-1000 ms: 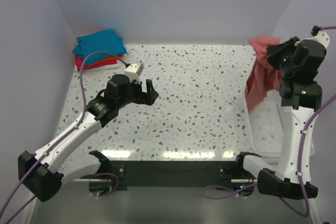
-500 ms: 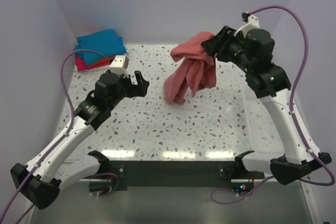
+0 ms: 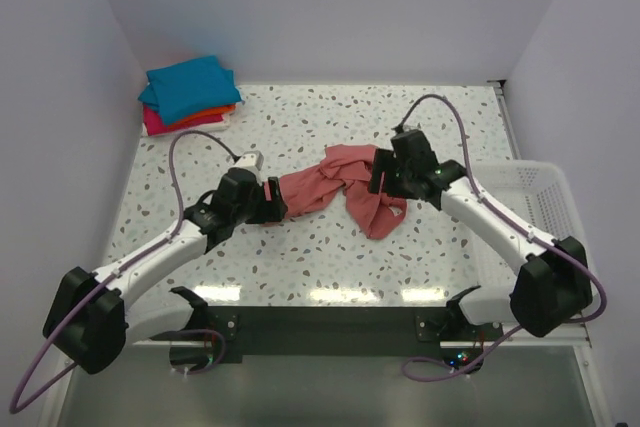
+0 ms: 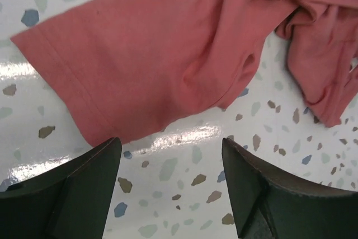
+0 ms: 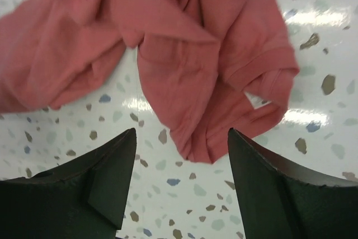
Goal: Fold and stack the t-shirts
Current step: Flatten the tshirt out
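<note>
The salmon-pink t-shirt lies crumpled on the counter near its middle, between the left arm and the right arm. Both sets of jaws stand wide apart and hold nothing. The left jaws sit low over the counter just short of a flat hemmed edge. The right jaws hover over the bunched, twisted end. The step in hand appears to be spreading the garment flat before any fold. To do it well, close the left jaws on the hemmed edge only, taking a single layer where possible. Close the right jaws on an outer edge of the bunched end, not on the knot of folds. Draw the two grips apart evenly until the cloth is taut, then lower it flat. Pulling from the bunched middle is likely to tighten the twist. The folded stack, teal-blue on top, sits at the far left corner, well apart. The white basket stands at the right edge.
</note>
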Controlling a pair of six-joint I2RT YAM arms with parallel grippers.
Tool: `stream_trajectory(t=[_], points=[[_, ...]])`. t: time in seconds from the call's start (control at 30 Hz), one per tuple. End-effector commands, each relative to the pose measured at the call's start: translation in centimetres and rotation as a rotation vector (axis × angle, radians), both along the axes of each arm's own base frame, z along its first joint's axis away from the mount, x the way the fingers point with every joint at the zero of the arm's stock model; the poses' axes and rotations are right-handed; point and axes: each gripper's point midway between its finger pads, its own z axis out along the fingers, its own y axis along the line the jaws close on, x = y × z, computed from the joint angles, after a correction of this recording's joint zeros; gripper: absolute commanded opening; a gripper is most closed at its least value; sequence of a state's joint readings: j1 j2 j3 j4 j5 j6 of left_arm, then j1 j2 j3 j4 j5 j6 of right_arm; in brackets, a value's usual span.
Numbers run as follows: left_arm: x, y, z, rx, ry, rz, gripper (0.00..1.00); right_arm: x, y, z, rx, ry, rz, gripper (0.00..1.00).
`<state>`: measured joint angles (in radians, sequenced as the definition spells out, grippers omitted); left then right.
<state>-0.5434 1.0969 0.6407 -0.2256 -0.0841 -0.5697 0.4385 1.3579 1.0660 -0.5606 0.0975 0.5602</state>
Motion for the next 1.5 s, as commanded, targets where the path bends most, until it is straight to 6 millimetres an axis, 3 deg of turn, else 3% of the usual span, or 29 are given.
stream_trajectory(t=[0.0, 0.03, 0.17, 0.37, 0.6, 0.73, 0.83, 0.87, 0.93, 1.1, 1.27, 1.3, 1.47], points=[[0.7, -1.1, -0.4, -0.085, -0.002, 0.025, 0.76, -1.0, 1.6, -0.4, -0.011, -0.084, 0.012, 0.69], [0.7, -0.9, -0.8, -0.08, -0.001, 0.039, 0.76, -1.9, 2.9, -1.4, -0.025, -0.073, 0.044, 0.69], [-0.3, 0.0, -2.4, -0.069, 0.026, 0.077, 0.75, -3.6, 2.9, -5.7, -0.105, 0.0, 0.051, 0.67], [-0.2, 1.5, -4.2, -0.024, 0.021, 0.135, 0.84, -2.1, 3.6, -7.4, -0.121, -0.012, 0.05, 0.66], [1.9, 0.7, -4.1, -0.036, -0.028, 0.15, 0.88, -0.6, 2.7, -8.7, -0.209, -0.011, 0.0, 0.65], [2.2, 0.6, -5.1, -0.017, -0.01, 0.154, 0.82, -0.2, 3.2, -9.0, -0.195, -0.003, -0.004, 0.58], [2.5, 0.4, -5.0, -0.015, -0.014, 0.147, 0.72, -0.2, 3.2, -9.2, -0.198, 0.002, -0.005, 0.47], [2.6, 0.4, -4.8, -0.014, -0.019, 0.142, 0.65, -0.2, 3.3, -9.3, -0.198, 0.003, -0.005, 0.39], [2.7, 0.3, -4.5, -0.014, -0.027, 0.136, 0.57, -0.1, 3.1, -9.0, -0.198, -0.004, -0.015, 0.29], [3.2, 0.2, -3.0, -0.014, -0.052, 0.128, 0.23, 0.2, 2.7, -7.7, -0.199, -0.026, -0.025, 0.03], [4.1, 0.2, 0.2, -0.028, -0.115, 0.137, 0.01, 0.5, 2.0, -4.9, -0.193, -0.069, -0.037, 0.0], [3.7, 0.6, 0.0, -0.007, -0.093, 0.14, 0.0, 0.3, 1.6, -4.5, -0.203, -0.069, -0.038, 0.0], [4.1, 1.5, 4.6, -0.021, -0.172, 0.171, 0.0, -0.1, -0.4, 0.2, -0.192, -0.16, -0.08, 0.0]])
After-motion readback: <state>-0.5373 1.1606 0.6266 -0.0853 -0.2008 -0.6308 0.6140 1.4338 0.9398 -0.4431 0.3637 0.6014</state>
